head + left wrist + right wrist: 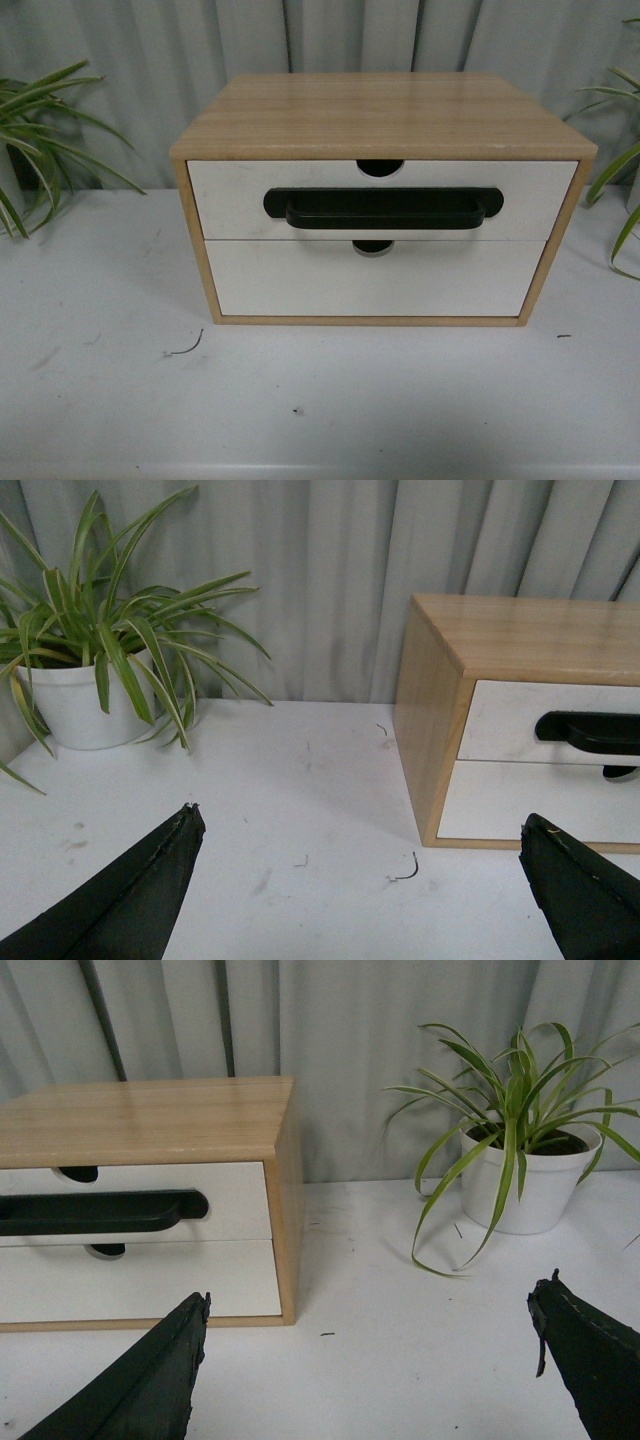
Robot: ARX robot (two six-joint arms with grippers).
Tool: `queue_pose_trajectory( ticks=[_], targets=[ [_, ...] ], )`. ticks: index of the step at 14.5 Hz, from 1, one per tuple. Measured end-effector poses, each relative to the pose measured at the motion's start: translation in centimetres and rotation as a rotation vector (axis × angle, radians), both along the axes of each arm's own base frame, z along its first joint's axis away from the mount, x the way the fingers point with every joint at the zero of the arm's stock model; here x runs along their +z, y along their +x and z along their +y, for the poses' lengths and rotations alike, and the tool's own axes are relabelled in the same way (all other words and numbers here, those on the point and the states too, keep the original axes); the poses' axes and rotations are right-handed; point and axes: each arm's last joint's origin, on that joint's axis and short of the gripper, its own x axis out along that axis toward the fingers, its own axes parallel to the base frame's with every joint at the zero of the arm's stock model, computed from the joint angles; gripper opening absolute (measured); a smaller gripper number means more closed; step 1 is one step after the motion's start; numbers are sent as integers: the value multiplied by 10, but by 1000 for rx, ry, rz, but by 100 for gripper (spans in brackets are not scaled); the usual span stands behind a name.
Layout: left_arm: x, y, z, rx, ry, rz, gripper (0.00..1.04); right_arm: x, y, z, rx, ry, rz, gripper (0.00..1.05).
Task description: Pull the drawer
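Observation:
The drawer (pixel 235 195) is the upper one of a small wooden cabinet (pixel 380 110); it has a white front, a long black bar handle (pixel 383 208) and a semicircular notch in its top edge, and it looks shut flush. Neither arm shows in the front view. My left gripper (pixel 360 820) is open over the bare table, to the left of the cabinet, with the drawer (pixel 500 720) ahead of it on its right. My right gripper (pixel 372 1295) is open to the right of the cabinet, with the handle (pixel 100 1210) off to its left. Neither holds anything.
Below sits a plain white drawer (pixel 300 285) with no handle. A potted plant in a white pot (pixel 80 700) stands left of the cabinet, another (pixel 525 1185) to the right. A grey curtain hangs behind. A small bent wire scrap (pixel 185 348) lies on the white table.

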Motion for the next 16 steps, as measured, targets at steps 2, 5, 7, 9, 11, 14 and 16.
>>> queue_pose_trajectory(
  ticks=[2, 5, 7, 9, 11, 14, 16],
  targets=[
    [0, 0, 0, 0, 0, 0, 98, 0, 0, 0, 0, 0, 0, 98],
    [0, 0, 0, 0, 0, 0, 98, 0, 0, 0, 0, 0, 0, 98],
    [0, 0, 0, 0, 0, 0, 98, 0, 0, 0, 0, 0, 0, 98],
    [0, 0, 0, 0, 0, 0, 98, 0, 0, 0, 0, 0, 0, 98],
    [0, 0, 0, 0, 0, 0, 98, 0, 0, 0, 0, 0, 0, 98],
    [7, 5, -5, 228, -111, 335, 98, 4, 13, 0, 44, 68, 163, 98],
    [27, 22, 4, 388, -222, 246, 98, 28, 34, 3, 76, 52, 79, 98]
  ],
)
